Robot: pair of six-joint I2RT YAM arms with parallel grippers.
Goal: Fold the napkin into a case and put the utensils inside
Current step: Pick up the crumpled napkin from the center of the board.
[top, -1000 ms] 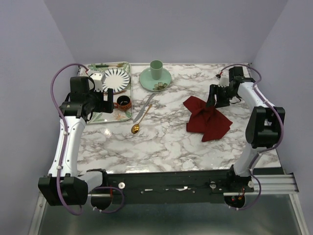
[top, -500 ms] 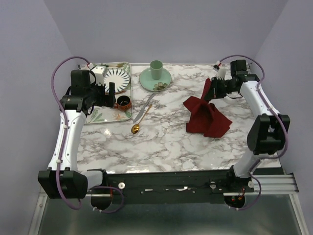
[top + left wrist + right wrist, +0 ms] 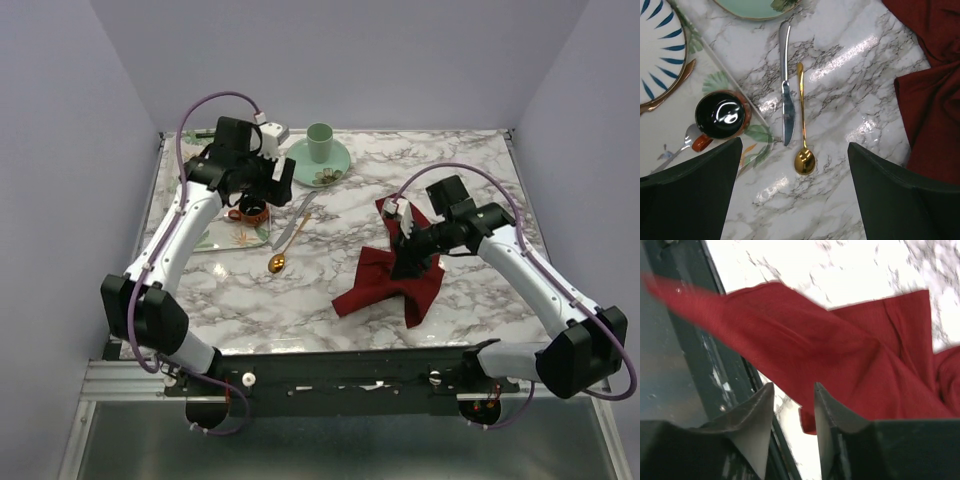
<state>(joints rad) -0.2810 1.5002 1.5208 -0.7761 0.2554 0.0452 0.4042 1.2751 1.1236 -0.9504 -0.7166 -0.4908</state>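
**Top view.** One napkin (image 3: 370,280) lies crumpled on the right half of the surface (image 3: 300,310), not yet folded into a case. Its longest spread runs from far right to near left. One knife (image 3: 287,230) and one spoon (image 3: 278,261) lie side by side left of centre, well apart from the napkin. Their long axes are parallel and slanted: both handles point far-right toward the saucer (image 3: 338,165), while the knife tip and spoon bowl point near-left. One green cup (image 3: 319,142) stands on the saucer. One small dark cup (image 3: 250,210) sits at the edge of the tray (image 3: 213,238).

**Left wrist view.** The left tool (image 3: 795,150) is released, its jaws spread wide above the knife and spoon, and it holds nothing. Here the spoon lies just right of the knife with a thin strip of surface between them, and its bowl reaches past the knife tip. This view also shows one striped plate (image 3: 655,65), which the left arm hides in the top view. The green cup falls outside this view.

**Right wrist view.** The right tool (image 3: 792,387) hangs over the napkin, jaws partly parted. Bare surface shows through the gap, and nothing is clamped there. Whether the tips touch the cloth cannot be told. Only this view shows a corner of the napkin blurred against a dark rail (image 3: 715,350).
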